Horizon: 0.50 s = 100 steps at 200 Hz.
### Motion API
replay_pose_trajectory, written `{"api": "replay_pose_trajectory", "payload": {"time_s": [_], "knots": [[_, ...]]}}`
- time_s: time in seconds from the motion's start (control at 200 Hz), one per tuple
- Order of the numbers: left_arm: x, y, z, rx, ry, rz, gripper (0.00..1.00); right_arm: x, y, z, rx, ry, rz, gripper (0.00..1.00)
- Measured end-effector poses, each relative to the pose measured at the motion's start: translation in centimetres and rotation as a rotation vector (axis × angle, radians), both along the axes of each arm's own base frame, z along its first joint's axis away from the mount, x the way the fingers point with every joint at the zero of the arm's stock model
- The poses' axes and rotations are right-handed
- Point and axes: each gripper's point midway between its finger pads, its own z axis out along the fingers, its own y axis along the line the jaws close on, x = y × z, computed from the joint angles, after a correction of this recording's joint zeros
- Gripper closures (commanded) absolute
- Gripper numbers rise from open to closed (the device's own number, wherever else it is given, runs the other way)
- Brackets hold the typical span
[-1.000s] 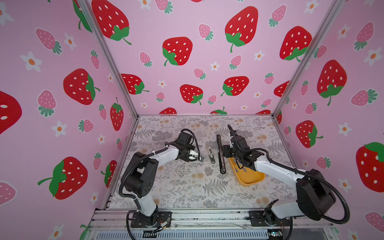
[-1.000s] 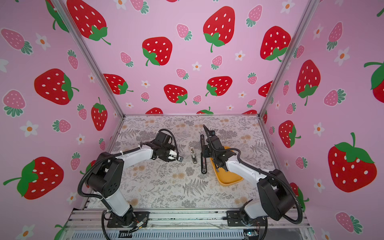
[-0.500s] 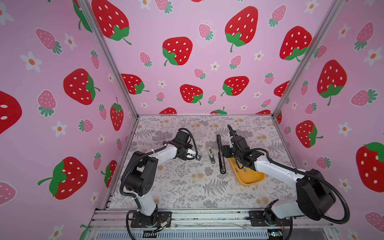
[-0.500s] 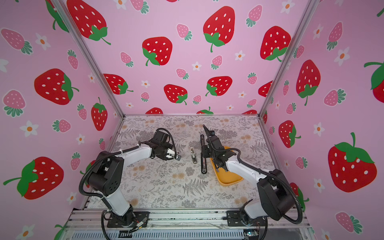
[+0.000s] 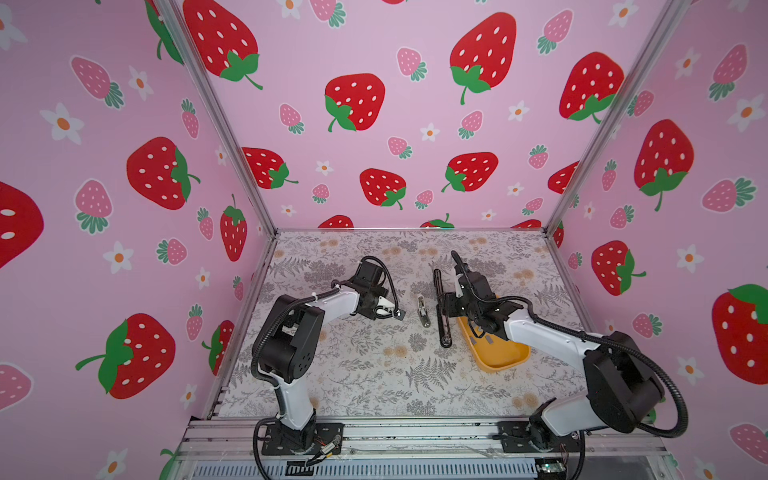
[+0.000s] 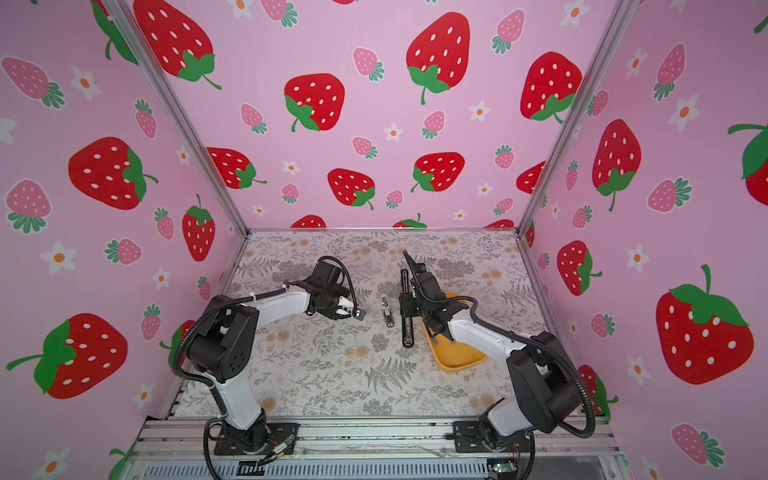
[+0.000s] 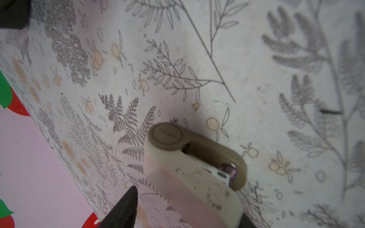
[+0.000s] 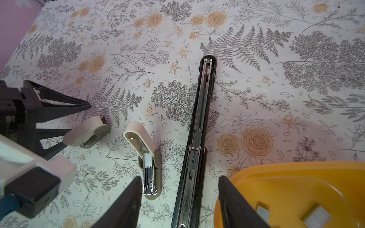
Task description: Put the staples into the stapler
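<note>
Read the floral table [image 5: 374, 386] as a clock in both top views, with 6 toward the arm bases and 12 toward the back wall.

Nearest you, at about 4 o'clock, sits the yellow tray [image 5: 505, 359]. The staples [image 8: 316, 217] lie inside it as short grey strips, held by neither gripper.

Just beyond, at the tray's 10 o'clock corner, your right gripper [image 8: 179, 177] has its fingers [image 8: 126, 205] spread to either side of the long black stapler [image 8: 199, 122]. That stapler lies opened out flat, running from 6 to 12, and neither finger touches it.

Just beside it, at its 9 o'clock, lies the open small stapler [image 8: 147, 156], with its whitish lid hinged up off the metal channel.

At about the same depth, further toward 9 o'clock, your left gripper [image 5: 392, 309] has its fingers part open around a second small whitish stapler [image 7: 189, 177], not yet closed on it. You cannot tell whether or not that one rests on the table.
</note>
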Motion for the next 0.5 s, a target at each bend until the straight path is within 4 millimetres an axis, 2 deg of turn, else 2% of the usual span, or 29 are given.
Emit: {"api": "replay_pose_trajectory", "payload": {"time_s": [0.175,0.3,0.5], "knots": [[-0.1,-1.7,0.5,-0.028,-0.001,-0.049,0.35,0.0,0.1,-0.3,0.0,0.008,0.0,0.36],[-0.3,-2.7,-0.5,-0.03,0.021,-0.079,0.35,0.0,0.0,-0.3,-0.001,0.007,-0.003,0.36],[0.6,-4.5,-0.4,-0.042,0.006,-0.106,0.36,0.2,-0.2,-0.2,-0.001,0.005,-0.009,0.36]]}}
